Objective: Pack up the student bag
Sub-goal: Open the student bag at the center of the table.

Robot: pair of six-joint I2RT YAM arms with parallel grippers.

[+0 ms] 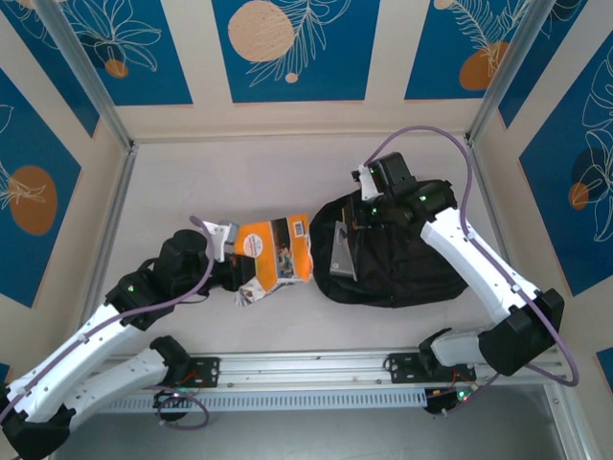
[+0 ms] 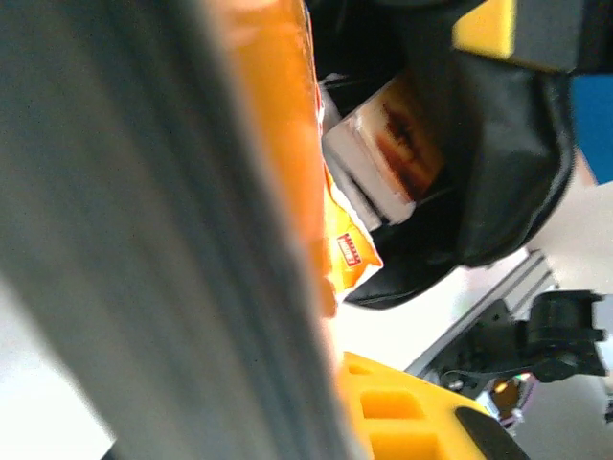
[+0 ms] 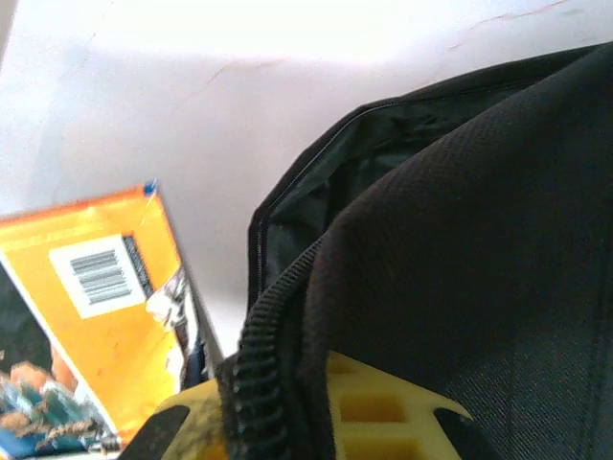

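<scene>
The bag (image 1: pixel 402 264) lies right of the table's (image 1: pixel 239 182) middle, its zipper rim pinched in the closed right tool (image 3: pixel 278 426). Just left of it, the left tool (image 1: pixel 230 259) clamps the book (image 1: pixel 278 249). The book's corner could snag the slack rim (the mouth looks narrow), or the fabric could slip free.

Above the aluminium rail (image 1: pixel 306 367), the left arm (image 1: pixel 91 345) and right arm (image 1: pixel 469 249) wore white shells, black joints and looping purple cables (image 1: pixel 419 128); fingers (image 3: pixel 383 412) were moulded yellow plastic.

Orange book (image 1: pixel 278 249) before backpack (image 1: pixel 402 273) mouth
</scene>
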